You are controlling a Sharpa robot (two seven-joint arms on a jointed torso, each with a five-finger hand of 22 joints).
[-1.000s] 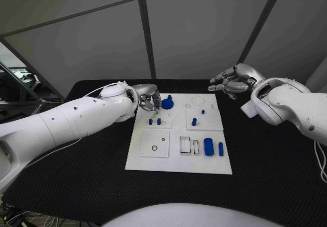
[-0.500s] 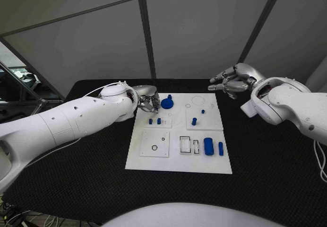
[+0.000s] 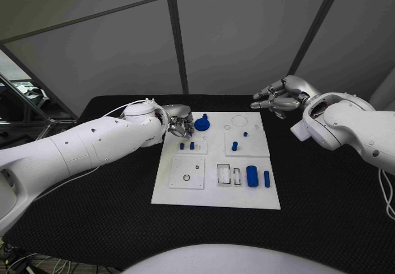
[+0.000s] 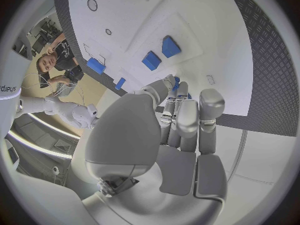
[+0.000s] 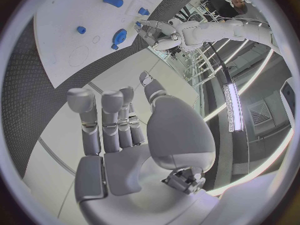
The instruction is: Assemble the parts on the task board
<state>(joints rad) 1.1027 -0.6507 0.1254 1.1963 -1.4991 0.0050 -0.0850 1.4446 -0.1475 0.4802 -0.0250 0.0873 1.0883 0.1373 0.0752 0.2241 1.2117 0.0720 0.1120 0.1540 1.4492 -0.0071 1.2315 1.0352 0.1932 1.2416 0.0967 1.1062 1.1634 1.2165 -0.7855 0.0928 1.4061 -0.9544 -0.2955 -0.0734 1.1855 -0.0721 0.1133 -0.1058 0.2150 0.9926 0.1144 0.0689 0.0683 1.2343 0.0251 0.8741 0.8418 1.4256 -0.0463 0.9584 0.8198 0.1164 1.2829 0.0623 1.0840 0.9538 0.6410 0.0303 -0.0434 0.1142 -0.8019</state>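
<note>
The white task board lies in the middle of the black table. A blue round part stands at its far left corner. My left hand hovers just left of it with its fingers stretched toward it and a small blue part in them. In the left wrist view a sliver of blue shows behind the fingertips, and two blue pegs stand beyond them. My right hand floats off the board's far right corner, empty, its fingers loosely curled.
On the board there are two small pegs, another peg, a thick blue cylinder and a thin blue bar near the front right. Black table surrounds the board on all sides.
My left hand has drawn back a little from the blue round part. The right hand and the parts on the board have not moved.
</note>
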